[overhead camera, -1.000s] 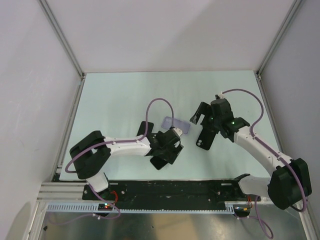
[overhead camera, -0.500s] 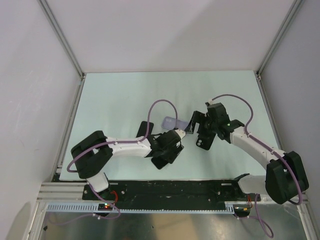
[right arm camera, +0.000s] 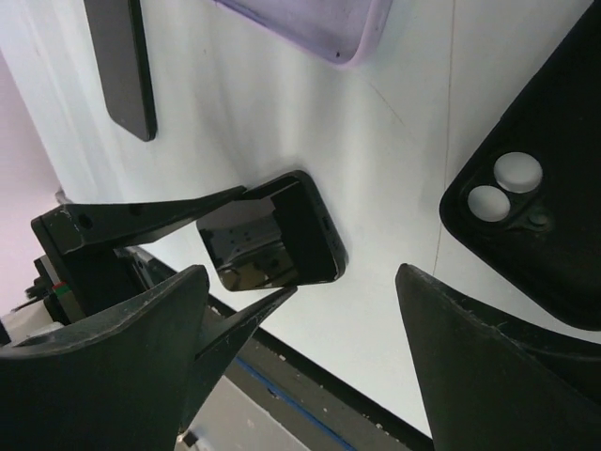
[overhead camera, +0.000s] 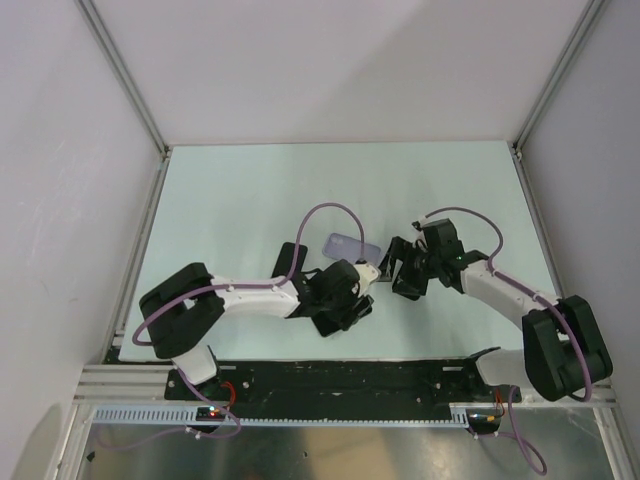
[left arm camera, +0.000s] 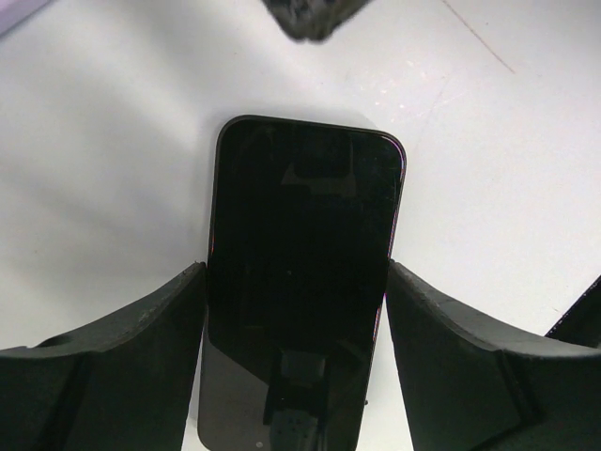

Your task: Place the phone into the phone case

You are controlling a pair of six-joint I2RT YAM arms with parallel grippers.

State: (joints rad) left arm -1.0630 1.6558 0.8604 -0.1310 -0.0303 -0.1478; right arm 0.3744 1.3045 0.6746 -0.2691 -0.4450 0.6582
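The pale table (overhead camera: 230, 200) carries everything, with both arms reaching in toward its middle. The left gripper (left arm camera: 296, 272) is clamped on the phone (left arm camera: 300, 235), one finger pressed against each long edge. The right gripper (right arm camera: 300, 277) stands spread wide just beside it with nothing between its fingers.

A black back piece (right arm camera: 545, 244) with two round lens spots lies flat under the right gripper's side; I cannot tell whether it is a case or a phone turned face down. A plain black slab (right arm camera: 122, 66) lies further off, on the far side of the left arm.

The purple case (right arm camera: 310, 23) is see-through with rounded corners and a raised lip. It lies open side up just past the two grippers, apart from the phone.

The phone is a glossy black slab with rounded corners, its dark screen facing up and mirroring the gripper above it. It sits near the middle of the table, its lower half between the left fingers and its upper end sticking out past their tips toward the right gripper. I cannot tell whether it lies flat on the table or is raised.
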